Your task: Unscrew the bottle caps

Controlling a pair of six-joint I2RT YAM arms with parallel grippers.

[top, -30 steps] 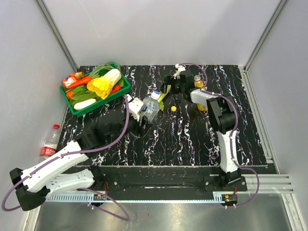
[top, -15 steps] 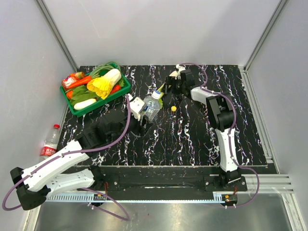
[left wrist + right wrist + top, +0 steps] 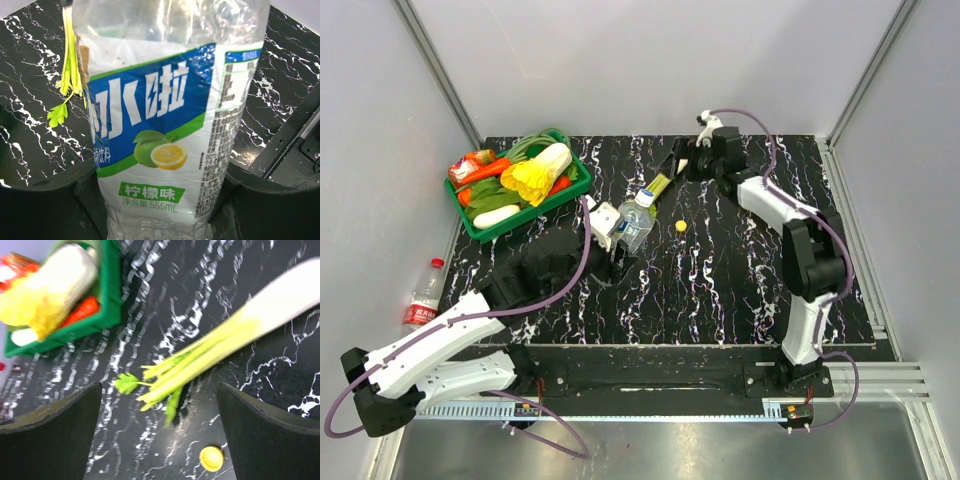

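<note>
Bottle with a blue and green label (image 3: pixel 635 222) is held in the air above the middle of the black marbled table (image 3: pixel 720 290), tilted, with its neck pointing toward the far side and a pale cap on top. The left gripper (image 3: pixel 623 240) is clamped around its lower body, a little over half open. In the left wrist view the label fills the frame, showing a green and yellow citrus picture, and a dark finger (image 3: pixel 45 200) presses in on each side of the clear plastic.

A small yellow cap (image 3: pixel 681 226) lies loose on the table just to the right of this bottle. A celery stalk (image 3: pixel 660 183) lies just beyond the bottle, its leafy end nearest the bottle's neck.

The right gripper (image 3: pixel 688 165) hangs over the far end of the celery stalk with its jaws spread wide and nothing between them; its own camera looks down on the celery and the yellow cap.

A green basket (image 3: pixel 470 225) of vegetables stands at the far left corner of the table.

A second bottle with a red label (image 3: pixel 423 295) and a red cap rests off the table's left edge, beside the side wall.
</note>
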